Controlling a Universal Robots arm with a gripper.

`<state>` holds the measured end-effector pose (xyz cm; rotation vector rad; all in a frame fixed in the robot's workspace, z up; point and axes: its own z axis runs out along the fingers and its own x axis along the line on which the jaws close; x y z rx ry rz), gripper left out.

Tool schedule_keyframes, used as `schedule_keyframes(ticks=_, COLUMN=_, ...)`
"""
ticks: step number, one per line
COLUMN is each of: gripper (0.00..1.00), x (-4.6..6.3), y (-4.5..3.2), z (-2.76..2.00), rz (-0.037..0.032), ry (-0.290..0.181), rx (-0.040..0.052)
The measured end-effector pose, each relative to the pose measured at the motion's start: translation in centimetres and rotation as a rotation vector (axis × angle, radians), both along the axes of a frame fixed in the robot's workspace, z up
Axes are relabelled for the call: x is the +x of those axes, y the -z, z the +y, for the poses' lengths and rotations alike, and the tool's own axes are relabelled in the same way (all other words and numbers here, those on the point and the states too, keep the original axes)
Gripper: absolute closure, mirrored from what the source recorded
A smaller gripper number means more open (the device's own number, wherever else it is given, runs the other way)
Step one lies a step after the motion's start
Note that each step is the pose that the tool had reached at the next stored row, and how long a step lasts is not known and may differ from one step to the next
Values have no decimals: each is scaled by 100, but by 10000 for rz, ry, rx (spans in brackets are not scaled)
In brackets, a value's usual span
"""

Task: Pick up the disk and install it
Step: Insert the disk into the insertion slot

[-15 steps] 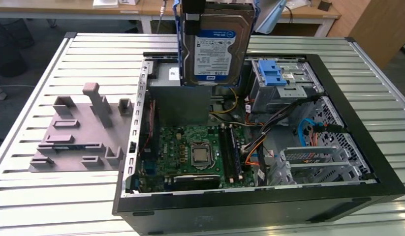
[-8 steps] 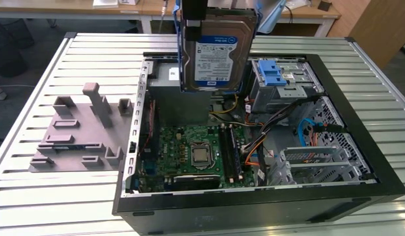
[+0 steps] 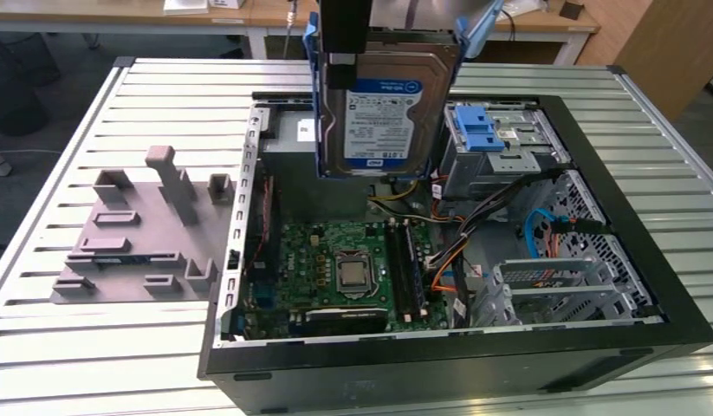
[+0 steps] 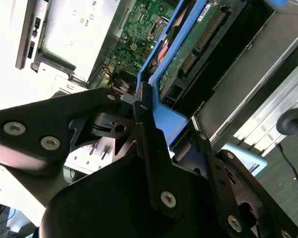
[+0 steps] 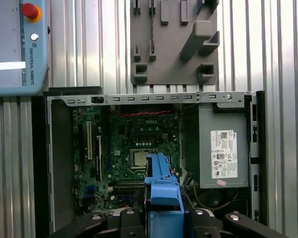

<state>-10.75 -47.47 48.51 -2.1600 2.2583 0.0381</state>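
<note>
Exterior view: gripper (image 3: 346,52) comes in at the upper centre of the frame, pinched on the top edge of the disk (image 3: 385,113). The disk hangs upright in the air, label facing the camera, blue frame (image 3: 319,130) down both sides. It is above the back part of the open computer case (image 3: 449,351) and touches nothing inside. Motherboard (image 3: 345,269) lies flat in the case, lower centre. Drive cage (image 3: 507,156) with a blue latch (image 3: 477,130) sits just beside the disk on the exterior view's right. Power supply (image 3: 289,130) is partly hidden behind the disk. A grey fixture plate (image 3: 137,234) lies on the slatted metal table (image 3: 102,347), on the exterior view's left, apart from the case.

Second wrist view: black fingers (image 4: 151,148) are pressed on the blue frame (image 4: 164,119), one each side, no gap showing; gripper (image 4: 149,106) is clamped. The disk's (image 4: 188,49) narrow edge faces the camera. Beyond it, the motherboard (image 4: 141,29) and power supply (image 4: 74,29) are in the case.

First wrist view: looking down on the case (image 5: 154,97). The blue frame (image 5: 161,188) stands between the gripper's (image 5: 163,210) black links, over the motherboard (image 5: 134,144). The power supply (image 5: 223,148) with a white sticker is beside the board. The fixture plate (image 5: 174,44) and a control pendant (image 5: 15,44) with a red button lie on the table (image 5: 278,49) outside the case.
</note>
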Motion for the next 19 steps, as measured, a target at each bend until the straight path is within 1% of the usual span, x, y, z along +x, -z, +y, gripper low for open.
schedule_keyframes(ticks=3, gripper=64, x=8, y=4, z=-44, rz=0, ry=0, rx=-2)
schedule_keyframes(ticks=7, gripper=64, x=47, y=8, z=-85, rz=-1, ry=0, rx=-3)
schedule_keyframes(ticks=12, gripper=64, x=118, y=13, z=-112, rz=0, ry=0, rx=-4)
schedule_keyframes(ticks=19, gripper=64, x=228, y=20, z=-132, rz=-2, ry=1, rx=-2)
